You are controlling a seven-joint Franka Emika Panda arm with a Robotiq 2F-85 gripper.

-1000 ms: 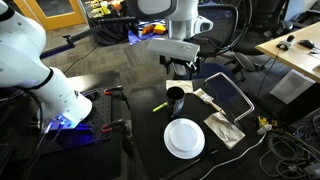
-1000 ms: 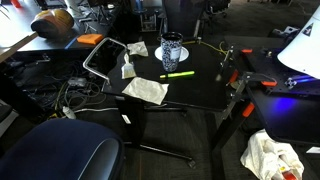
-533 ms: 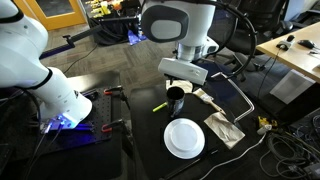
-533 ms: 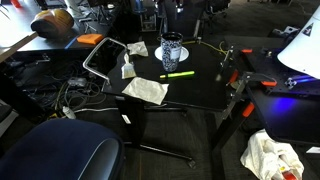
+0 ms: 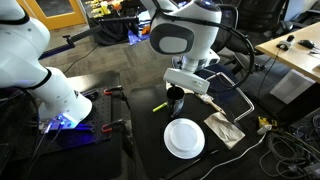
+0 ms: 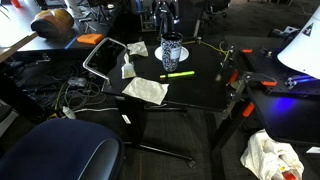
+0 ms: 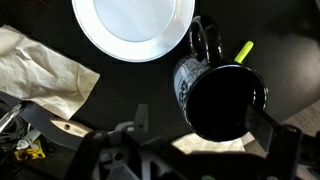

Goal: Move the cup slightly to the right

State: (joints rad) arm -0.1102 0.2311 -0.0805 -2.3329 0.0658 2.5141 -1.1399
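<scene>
The cup [image 5: 175, 100] is small and dark with a patterned side. It stands on the black table behind the white plate [image 5: 185, 138]. It also shows in an exterior view [image 6: 171, 50] and fills the wrist view [image 7: 220, 100], handle towards the plate [image 7: 130, 25]. My gripper [image 5: 178, 90] hovers right over the cup and hides part of it. In the wrist view my gripper [image 7: 205, 125] is open. One finger is apart from the cup on one side. The other is close to its rim. The cup is not gripped.
A yellow marker [image 5: 160, 106] lies beside the cup, also in the wrist view [image 7: 243, 51]. A crumpled paper [image 5: 224, 128] and a bare metal loop [image 5: 225, 95] lie past the plate. Red clamps [image 6: 228, 62] sit at the table edge. Cables cover the floor.
The arm has swung towards the cup and come down over it. The cup, the plate and the marker have not moved.
</scene>
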